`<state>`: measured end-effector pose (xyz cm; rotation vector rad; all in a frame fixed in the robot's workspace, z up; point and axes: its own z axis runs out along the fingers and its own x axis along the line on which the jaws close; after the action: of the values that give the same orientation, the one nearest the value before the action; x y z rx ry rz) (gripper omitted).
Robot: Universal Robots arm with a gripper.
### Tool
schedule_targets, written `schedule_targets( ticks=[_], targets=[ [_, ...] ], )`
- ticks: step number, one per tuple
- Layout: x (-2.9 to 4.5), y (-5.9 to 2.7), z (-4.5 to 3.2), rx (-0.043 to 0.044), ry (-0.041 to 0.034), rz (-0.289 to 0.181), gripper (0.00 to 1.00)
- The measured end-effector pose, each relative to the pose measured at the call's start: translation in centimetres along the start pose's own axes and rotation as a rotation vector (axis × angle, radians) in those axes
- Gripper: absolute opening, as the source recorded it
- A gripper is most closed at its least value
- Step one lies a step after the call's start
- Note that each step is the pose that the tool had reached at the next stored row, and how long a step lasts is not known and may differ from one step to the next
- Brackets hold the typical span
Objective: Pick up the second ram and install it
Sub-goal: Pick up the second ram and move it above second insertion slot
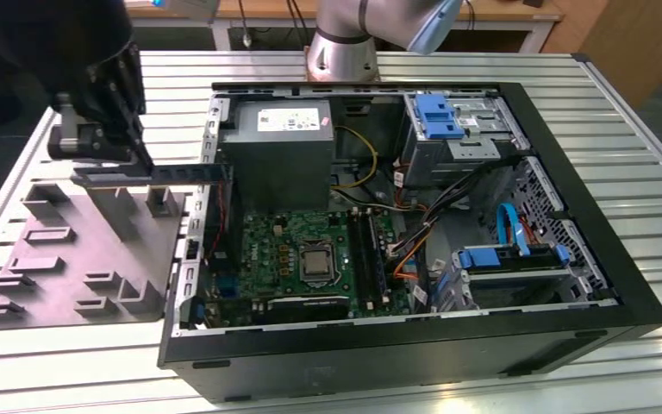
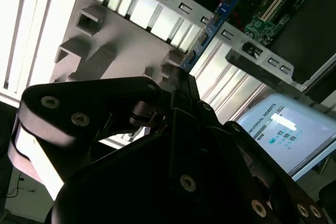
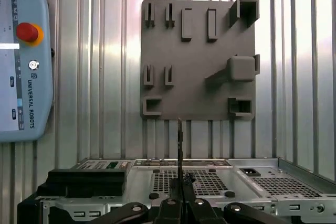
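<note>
The second ram [image 1: 193, 172] sits clamped between closed jaws.

Operator, at the exterior view's left you see the dark-blue second ram [image 1: 199, 172] in the black gripper [image 1: 138, 166], above a plain grey fixture plate [image 1: 32, 259] on the ribbed silver table [image 1: 630, 147]. The black case [image 1: 423, 349] frames a green motherboard [image 1: 273, 246], a grey power supply [image 1: 276, 164] and bright blue drive latches [image 1: 437, 116]. In the first wrist view, a red button [image 3: 26, 31] sits on a yellow collar.

The counter [image 1: 619, 112] gleams as ribbed bare metal; the grey holder plate [image 3: 199, 56] looks matt plastic; the second ram [image 2: 210, 27] is blue circuit board.
</note>
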<state>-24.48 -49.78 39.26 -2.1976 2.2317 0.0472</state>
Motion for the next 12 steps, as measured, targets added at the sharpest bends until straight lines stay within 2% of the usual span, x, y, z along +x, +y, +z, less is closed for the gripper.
schedule_targets(
  ticks=[12],
  targets=[
    [-0.07, -4.73, -0.03, -0.0001, 0.0001, 0.000, 0.12]
  ],
)
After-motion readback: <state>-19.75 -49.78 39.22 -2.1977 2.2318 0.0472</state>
